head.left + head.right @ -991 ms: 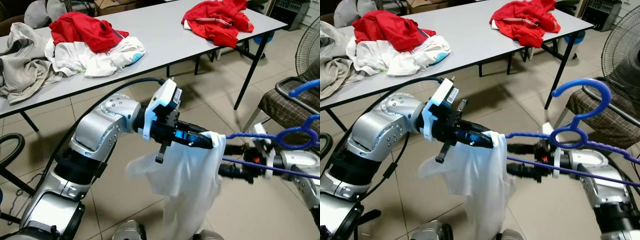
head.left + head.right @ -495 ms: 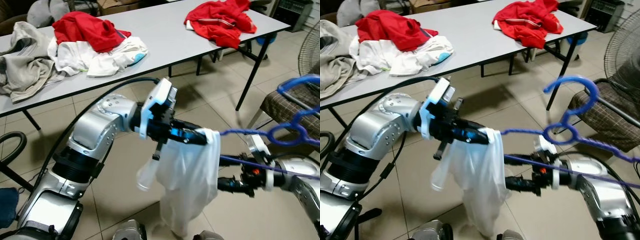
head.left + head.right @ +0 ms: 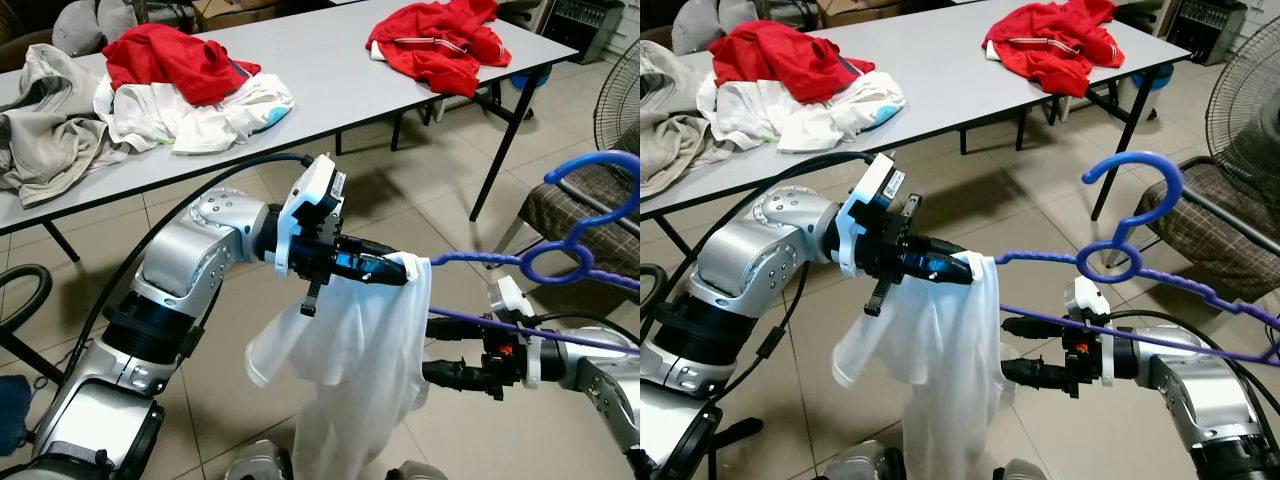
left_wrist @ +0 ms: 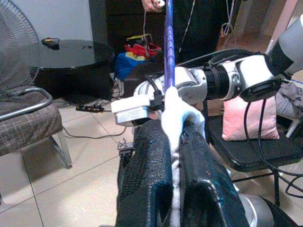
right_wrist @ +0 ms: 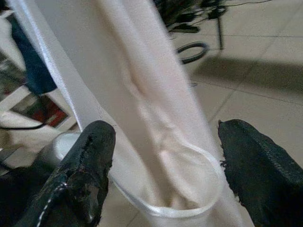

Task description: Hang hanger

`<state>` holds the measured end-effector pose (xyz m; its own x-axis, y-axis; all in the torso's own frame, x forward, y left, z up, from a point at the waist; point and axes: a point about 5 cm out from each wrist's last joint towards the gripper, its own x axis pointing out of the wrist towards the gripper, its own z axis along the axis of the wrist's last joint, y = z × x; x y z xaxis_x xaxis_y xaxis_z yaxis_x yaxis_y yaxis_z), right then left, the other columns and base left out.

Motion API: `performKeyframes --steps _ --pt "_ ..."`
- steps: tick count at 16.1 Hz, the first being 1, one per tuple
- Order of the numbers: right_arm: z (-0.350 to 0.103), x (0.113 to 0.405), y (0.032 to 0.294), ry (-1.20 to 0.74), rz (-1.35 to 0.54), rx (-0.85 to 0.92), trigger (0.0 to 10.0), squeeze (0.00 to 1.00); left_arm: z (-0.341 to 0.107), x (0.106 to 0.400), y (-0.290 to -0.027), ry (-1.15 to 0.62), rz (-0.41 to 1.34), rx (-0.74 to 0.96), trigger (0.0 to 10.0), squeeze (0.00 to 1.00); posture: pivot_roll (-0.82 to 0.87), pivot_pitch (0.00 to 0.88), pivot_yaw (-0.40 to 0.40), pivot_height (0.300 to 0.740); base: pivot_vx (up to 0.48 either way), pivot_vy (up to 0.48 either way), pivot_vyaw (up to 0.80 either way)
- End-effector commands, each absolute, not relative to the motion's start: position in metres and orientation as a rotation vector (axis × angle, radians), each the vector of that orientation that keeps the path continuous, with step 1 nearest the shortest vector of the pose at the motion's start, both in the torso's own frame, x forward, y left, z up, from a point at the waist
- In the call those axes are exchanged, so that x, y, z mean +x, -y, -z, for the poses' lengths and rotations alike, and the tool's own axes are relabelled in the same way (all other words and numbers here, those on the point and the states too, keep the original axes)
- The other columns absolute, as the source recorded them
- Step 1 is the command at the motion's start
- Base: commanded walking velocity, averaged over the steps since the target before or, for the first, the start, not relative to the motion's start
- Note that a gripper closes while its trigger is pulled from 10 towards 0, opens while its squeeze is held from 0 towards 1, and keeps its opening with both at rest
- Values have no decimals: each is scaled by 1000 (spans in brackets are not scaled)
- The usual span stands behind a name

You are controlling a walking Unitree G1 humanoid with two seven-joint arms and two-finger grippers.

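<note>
Sheer white garment (image 3: 370, 350) at frame centre, on blue plastic hanger (image 3: 560, 262).
Left hand (image 3: 385, 272) clamped on garment's top; right hand (image 5: 161, 175) fingers apart beside it.

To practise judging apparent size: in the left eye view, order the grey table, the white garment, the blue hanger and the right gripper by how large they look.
1. grey table
2. white garment
3. blue hanger
4. right gripper

The garment hangs nearer the camera, so its apparent size is inflated.

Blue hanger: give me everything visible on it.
The blue hanger is thin, plastic-looking, with a hook, a ring below it and long arms, lying roughly level. Its left arm tip sits inside the white garment, which the left gripper pinches. Its lower bar passes over the open right gripper; actual contact unclear.
</note>
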<state>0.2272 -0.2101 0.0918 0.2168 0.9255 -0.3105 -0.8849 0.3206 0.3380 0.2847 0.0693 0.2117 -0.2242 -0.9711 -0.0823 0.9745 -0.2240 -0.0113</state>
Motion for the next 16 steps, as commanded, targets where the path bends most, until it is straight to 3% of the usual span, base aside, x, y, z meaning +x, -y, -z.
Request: performKeyframes --steps 1,4,5,6,7,16 --pt "-82 233 207 -539 -1199 73 10000 0 -230 287 -68 17 1808 80 0 0 -129 0 55 740 0 0 0" --pt "-74 235 205 -580 -1181 68 10000 0 -233 287 -68 30 1809 77 0 0 -129 0 55 740 0 0 0" --pt "-70 233 205 -604 -1195 59 8000 0 -234 287 -68 32 1808 76 0 0 -129 0 55 740 0 0 0" --pt "-65 227 206 -647 -1221 43 2275 0 -234 288 -69 35 1805 76 0 0 -126 0 54 740 0 0 0" --pt "-60 223 207 -679 -1226 34 78 0 -235 288 -69 36 1802 76 0 0 -127 0 54 740 0 0 0" --pt "-43 216 218 -756 -1120 33 0 0 -234 291 -71 38 1785 81 0 0 -129 0 55 740 0 0 0"
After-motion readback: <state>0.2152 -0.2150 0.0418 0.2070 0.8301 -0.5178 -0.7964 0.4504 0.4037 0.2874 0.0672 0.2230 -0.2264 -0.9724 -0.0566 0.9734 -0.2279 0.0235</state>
